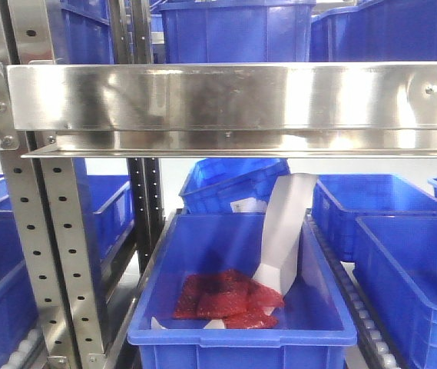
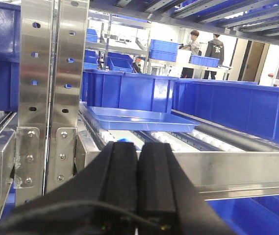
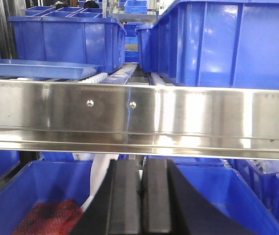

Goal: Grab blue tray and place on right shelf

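The light-blue tray [image 2: 141,118] lies flat on the roller tracks of the right shelf [image 2: 237,169], behind its shiny front rail. Its edge shows again at upper left as the blue tray [image 3: 36,68] above the shelf rail [image 3: 178,117]. My left gripper [image 2: 138,147] is shut with nothing in it, in front of and below the tray, apart from it. My right gripper [image 3: 142,164] is shut and empty, just below the rail. The front view shows the shelf rail [image 1: 233,96] and blue bins; neither gripper nor tray appears there.
Deep blue bins [image 2: 129,90] stand behind the tray, and another bin [image 3: 217,44] sits on the shelf at right. Below the rail a blue bin [image 1: 237,307] holds red packets [image 1: 226,296] and a white scoop [image 1: 283,231]. Perforated uprights [image 2: 51,93] rise at left. Two people [image 2: 205,46] stand far back.
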{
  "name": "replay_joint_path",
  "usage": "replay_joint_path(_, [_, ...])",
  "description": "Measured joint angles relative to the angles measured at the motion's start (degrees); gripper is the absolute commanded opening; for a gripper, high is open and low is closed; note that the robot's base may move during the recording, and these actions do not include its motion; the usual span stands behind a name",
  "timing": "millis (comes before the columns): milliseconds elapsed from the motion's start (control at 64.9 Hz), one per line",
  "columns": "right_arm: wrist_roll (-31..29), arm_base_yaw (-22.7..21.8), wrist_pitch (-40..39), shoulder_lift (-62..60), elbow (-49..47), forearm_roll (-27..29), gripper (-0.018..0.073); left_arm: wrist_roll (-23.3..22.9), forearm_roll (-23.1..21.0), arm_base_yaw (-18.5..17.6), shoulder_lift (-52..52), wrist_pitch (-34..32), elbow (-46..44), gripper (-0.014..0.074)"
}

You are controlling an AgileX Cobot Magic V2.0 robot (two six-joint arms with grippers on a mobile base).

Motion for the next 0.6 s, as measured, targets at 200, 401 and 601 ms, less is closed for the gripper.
replay_joint_path(200, [0.00,0.00,0.00,0.00,0.00,0.00,0.0037,0.00,0.00,0.00,0.00,0.00,0.00,-0.0048])
replay_joint_path(401, [0.00,0.00,0.00,0.00,0.00,0.00,0.0037,0.00,0.14,0.00,0.00,0.00,0.00,-0.0048])
replay_joint_path(601, [0.00,0.00,0.41,0.00,0.00,0.00,0.0037,11.86,-5.74,2.36,-1.68,0.25,2.75,-0.0048])
